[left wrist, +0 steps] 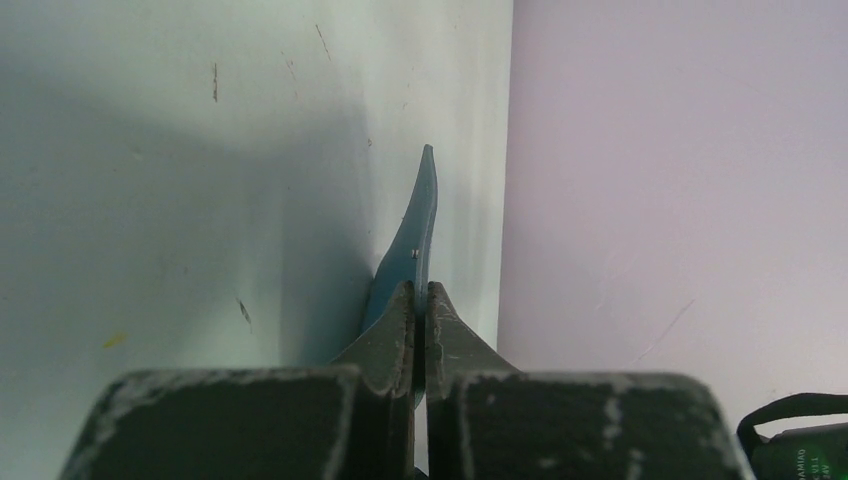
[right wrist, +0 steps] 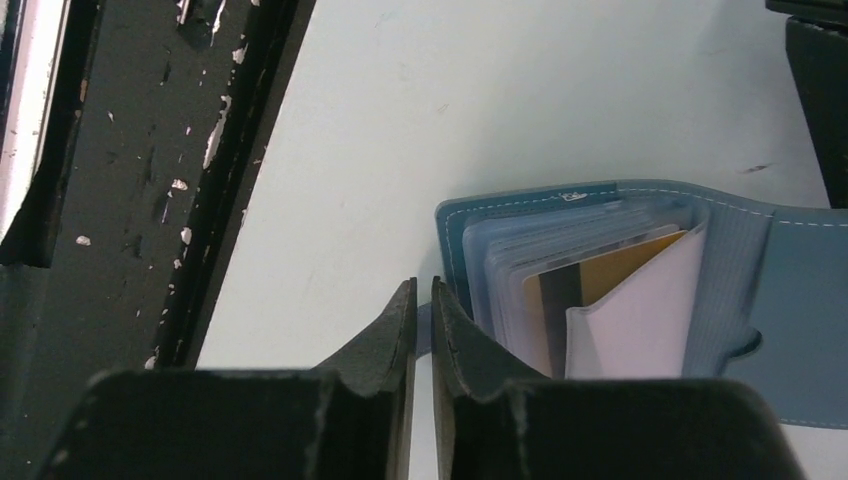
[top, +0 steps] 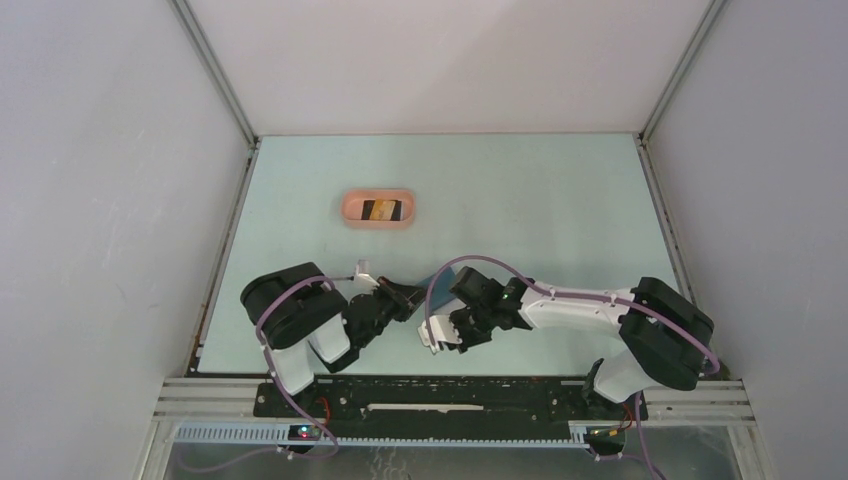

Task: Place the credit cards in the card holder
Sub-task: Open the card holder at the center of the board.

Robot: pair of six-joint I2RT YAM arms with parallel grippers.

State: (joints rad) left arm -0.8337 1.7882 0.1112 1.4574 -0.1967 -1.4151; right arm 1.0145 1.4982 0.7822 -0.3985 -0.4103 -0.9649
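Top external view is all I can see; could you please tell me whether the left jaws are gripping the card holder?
Observer: Yes, the left wrist view shows the left jaws shut on a thin blue flap of the card holder, seen edge-on.
Operator: Thank you. Is the holder open?
Observer: Yes, the right wrist view shows it spread open, its clear sleeves fanned out.
Operator: Is any card inside?
Observer: A tan-orange card with a dark stripe sits tucked in one sleeve.
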